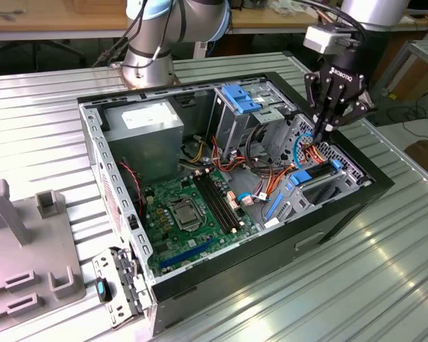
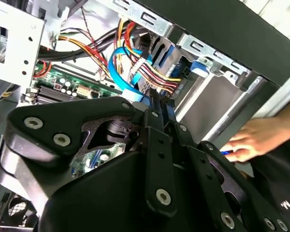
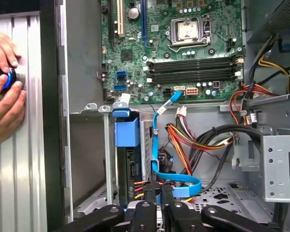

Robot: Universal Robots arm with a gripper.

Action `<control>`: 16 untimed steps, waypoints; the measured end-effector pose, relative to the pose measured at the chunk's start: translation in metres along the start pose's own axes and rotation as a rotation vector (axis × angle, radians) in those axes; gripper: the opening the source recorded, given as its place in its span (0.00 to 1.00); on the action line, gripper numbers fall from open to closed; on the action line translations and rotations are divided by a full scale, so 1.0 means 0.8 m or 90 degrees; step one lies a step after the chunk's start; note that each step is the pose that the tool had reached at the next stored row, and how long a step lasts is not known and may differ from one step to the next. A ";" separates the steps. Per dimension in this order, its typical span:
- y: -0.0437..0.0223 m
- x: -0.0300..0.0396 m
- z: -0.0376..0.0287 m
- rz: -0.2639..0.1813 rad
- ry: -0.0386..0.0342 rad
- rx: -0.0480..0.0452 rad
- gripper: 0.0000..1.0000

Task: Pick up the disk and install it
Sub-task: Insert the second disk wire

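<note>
Inside the case, pincer (image 3: 160,193) clenched on cables beside disk (image 3: 127,133), person's hands (image 3: 5,92) nearby.

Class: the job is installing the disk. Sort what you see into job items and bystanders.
Job: grey metal disk in blue plastic carrier; black robot gripper; open black computer case.
Bystanders: grey power-supply box with white label; green motherboard; a person's hands; grey plastic fixtures.

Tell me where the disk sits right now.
In the exterior view, the disk sits edge-up in the drive bay at the computer case's right end, directly below the gripper and beside the bundled cables.
</note>
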State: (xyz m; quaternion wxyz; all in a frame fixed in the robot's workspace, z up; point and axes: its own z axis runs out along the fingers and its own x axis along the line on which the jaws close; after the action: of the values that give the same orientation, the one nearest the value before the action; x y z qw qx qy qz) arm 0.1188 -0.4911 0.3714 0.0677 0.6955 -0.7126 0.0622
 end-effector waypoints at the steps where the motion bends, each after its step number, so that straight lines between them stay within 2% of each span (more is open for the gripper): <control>1: 0.0003 0.0058 0.0018 0.000 -0.0062 -0.0002 0.16; 3: 0.0009 0.0135 0.0044 0.000 -0.0101 -0.0002 0.16; 5: 0.0031 0.0240 0.0077 -0.001 -0.0107 -0.0002 0.16; 6: 0.0069 0.0301 0.0094 -0.001 -0.0107 -0.0001 0.16; 8: 0.0112 0.0361 0.0122 -0.002 -0.0106 0.0003 0.16; 12: 0.0122 0.0383 0.0143 -0.008 -0.0110 0.0115 0.16; 16: 0.0132 0.0386 0.0161 -0.017 -0.0138 0.0203 0.16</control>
State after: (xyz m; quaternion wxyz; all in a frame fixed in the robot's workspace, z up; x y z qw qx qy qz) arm 0.1074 -0.5236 0.3645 0.0498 0.7067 -0.7027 0.0651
